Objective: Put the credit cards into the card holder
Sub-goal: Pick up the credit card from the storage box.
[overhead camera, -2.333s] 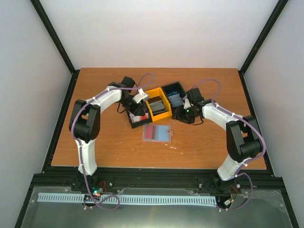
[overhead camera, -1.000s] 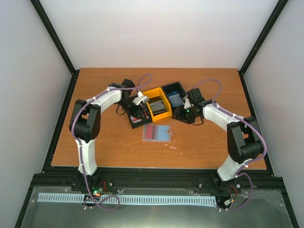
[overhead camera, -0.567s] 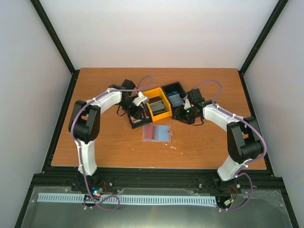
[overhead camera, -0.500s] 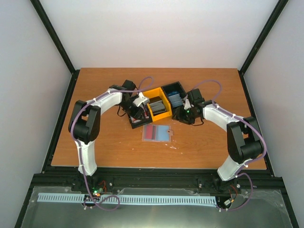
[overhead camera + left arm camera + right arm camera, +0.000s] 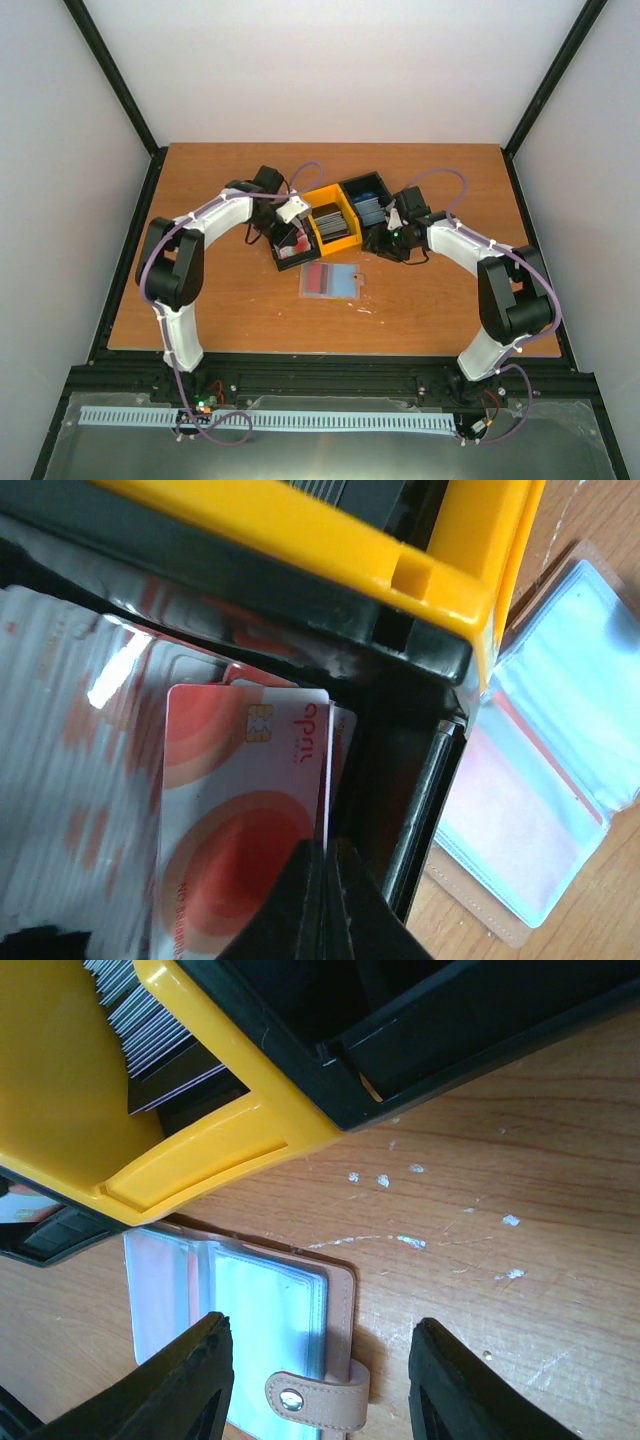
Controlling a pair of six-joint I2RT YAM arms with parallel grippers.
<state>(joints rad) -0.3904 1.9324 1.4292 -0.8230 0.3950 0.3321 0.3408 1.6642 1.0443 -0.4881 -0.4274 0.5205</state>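
Now the left pincer pinches a card

Right now the left pincer [image 5: 325,865] is squeezed tight on the edge of a red and white card [image 5: 240,810]. That card lies in a black box [image 5: 425,770], on top of more cards. Just past the pincer, over the box wall, the card holder [image 5: 540,780] lies open on the brown table [image 5: 590,530]. A yellow box [image 5: 300,530] sits against the black box, a bit farther from the pincer.

The right pincer [image 5: 320,1385] has its fingers spread wide and holds nothing. Under it are the card holder's strap [image 5: 310,1400] and the table. The open holder lies just beside it. Farther out is the yellow box, with grey cards [image 5: 150,1030] standing in it.
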